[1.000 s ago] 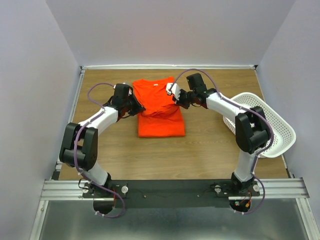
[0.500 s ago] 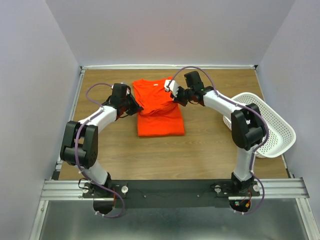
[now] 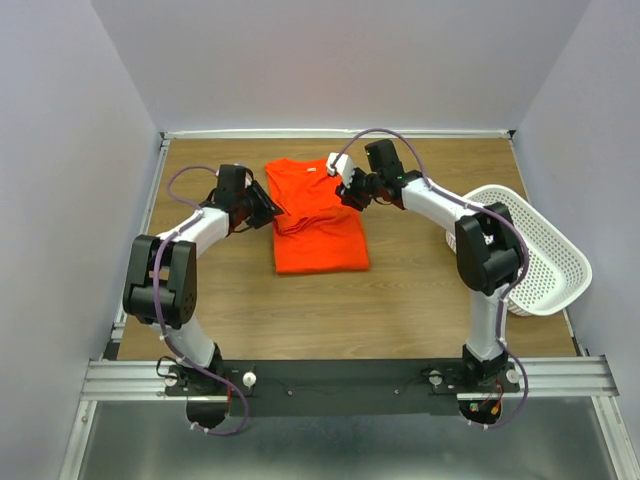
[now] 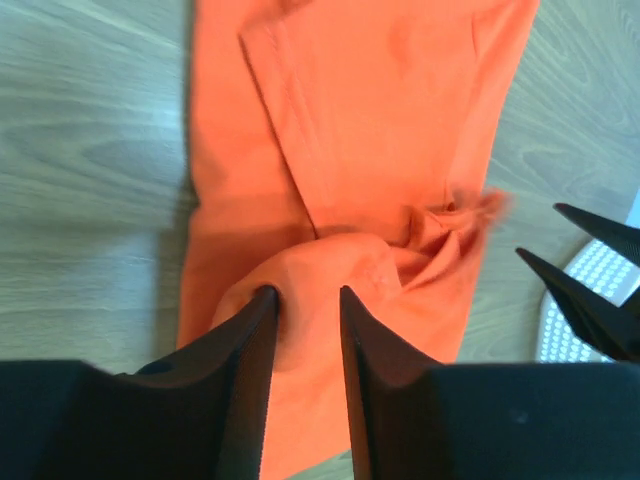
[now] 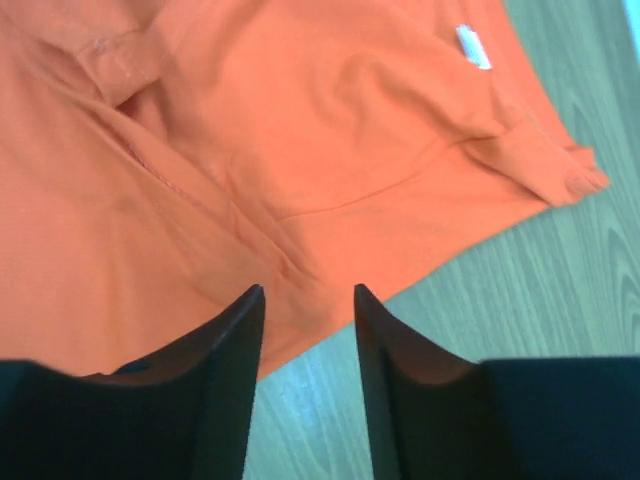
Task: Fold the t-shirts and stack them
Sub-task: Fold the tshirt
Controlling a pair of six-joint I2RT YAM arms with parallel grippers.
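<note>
One bright orange t-shirt lies partly folded mid-table, its near end folded up toward the collar and rumpled across the middle, collar label (image 5: 468, 45) showing. My left gripper (image 3: 263, 208) sits low at the shirt's left edge. Its jaws (image 4: 305, 295) stand open, with a raised bump of orange cloth (image 4: 330, 270) between them. My right gripper (image 3: 346, 187) hovers at the shirt's right edge, also open (image 5: 305, 290), over the shirt's hem and bare wood, holding nothing. Its dark fingertips (image 4: 585, 275) show in the left wrist view.
A white perforated basket (image 3: 545, 250) lies tilted at the right edge of the wooden table (image 3: 220, 300). Walls close in the table on the left, far and right sides. Both arm bases stand on the near rail.
Both grippers went from shut to open, letting go of the shirt's hem end. Both have shifted slightly toward the far side, and the hem end now rests on the rest of the shirt.
</note>
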